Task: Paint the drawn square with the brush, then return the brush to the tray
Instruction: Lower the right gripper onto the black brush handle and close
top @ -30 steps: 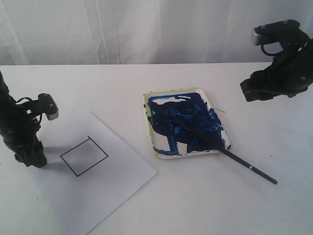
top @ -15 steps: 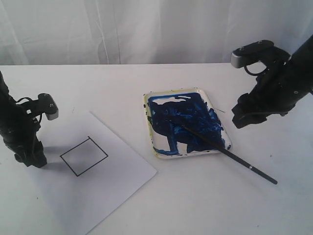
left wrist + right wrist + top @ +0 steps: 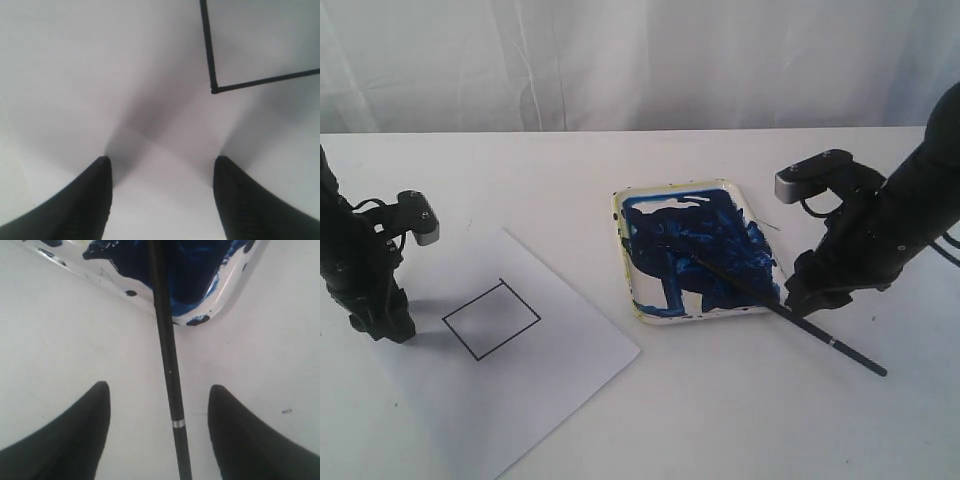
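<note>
- White tabletop (image 3: 720, 430) fills the scene from the near edge to the back, and everything rests on it.
- Nearest to us on the left lies a plain white paper sheet (image 3: 550, 390), turned at an angle.
- On that sheet we see the small tilted square drawn in thin black lines (image 3: 492, 319). Its inside is bare white.
- Just left of the square, the black left hand (image 3: 382, 325) points down at the sheet. In the left wrist view the left hand (image 3: 160, 165) has its two fingers spread wide with only paper between them, and one corner of the square (image 3: 214, 90) lies just ahead. We cannot tell whether the fingertips touch the paper.
- On the right lies the long thin black paintbrush (image 3: 760, 298). Its handle end rests on the bare tabletop and its tip sits in the blue paint farther back.
- The black right hand (image 3: 805, 300) is low over the handle, just outside the tray's near right corner. In the right wrist view the right hand (image 3: 158, 386) is spread, one finger on each side of the brush (image 3: 169, 365), and neither finger touches it. The narrow silver band (image 3: 178, 423) lies between them.
- Behind that sits the small white rectangular tray with a yellowish rim (image 3: 642, 300), smeared with dark blue paint.
- Farthest back hangs a white curtain (image 3: 620, 60).
</note>
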### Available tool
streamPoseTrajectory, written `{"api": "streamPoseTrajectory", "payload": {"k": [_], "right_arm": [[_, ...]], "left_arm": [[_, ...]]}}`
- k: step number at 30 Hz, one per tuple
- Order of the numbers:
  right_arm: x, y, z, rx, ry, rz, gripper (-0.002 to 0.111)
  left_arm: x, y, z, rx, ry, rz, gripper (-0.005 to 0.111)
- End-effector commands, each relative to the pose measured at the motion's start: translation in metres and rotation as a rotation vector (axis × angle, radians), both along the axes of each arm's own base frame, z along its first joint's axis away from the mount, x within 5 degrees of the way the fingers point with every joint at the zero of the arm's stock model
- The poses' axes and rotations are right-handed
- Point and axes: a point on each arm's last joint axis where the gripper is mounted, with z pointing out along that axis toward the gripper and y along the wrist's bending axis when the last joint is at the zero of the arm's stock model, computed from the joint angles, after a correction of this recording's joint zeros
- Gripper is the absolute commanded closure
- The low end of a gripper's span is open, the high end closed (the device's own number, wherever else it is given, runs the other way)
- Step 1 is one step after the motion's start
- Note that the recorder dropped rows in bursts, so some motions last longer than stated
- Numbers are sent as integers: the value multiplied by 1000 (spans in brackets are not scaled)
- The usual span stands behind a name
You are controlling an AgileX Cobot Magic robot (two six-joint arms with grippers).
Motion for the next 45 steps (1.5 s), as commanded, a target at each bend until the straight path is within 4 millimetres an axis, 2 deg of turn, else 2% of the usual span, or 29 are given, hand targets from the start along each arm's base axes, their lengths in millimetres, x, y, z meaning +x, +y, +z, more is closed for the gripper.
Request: {"api": "streamPoseTrajectory", "payload": {"k": [1, 16, 20, 27, 35, 45], "right_arm": [[3, 0, -11, -9, -30, -8, 54], [12, 4, -61, -1, 76, 17, 54], [14, 4, -63, -6, 59, 10, 55], [14, 4, -63, -8, 57, 11, 70], [15, 3, -63, -10, 47, 12, 74], [16, 3, -63, -20, 33, 38, 84]], "left_arm": [[-5, 3, -15, 31, 62, -19, 43], [-5, 3, -15, 31, 61, -19, 43], [-5, 3, -15, 31, 61, -19, 43], [-5, 3, -15, 31, 61, -19, 43], [-5, 3, -15, 31, 61, -19, 43], [-5, 3, -15, 31, 61, -19, 43]]}}
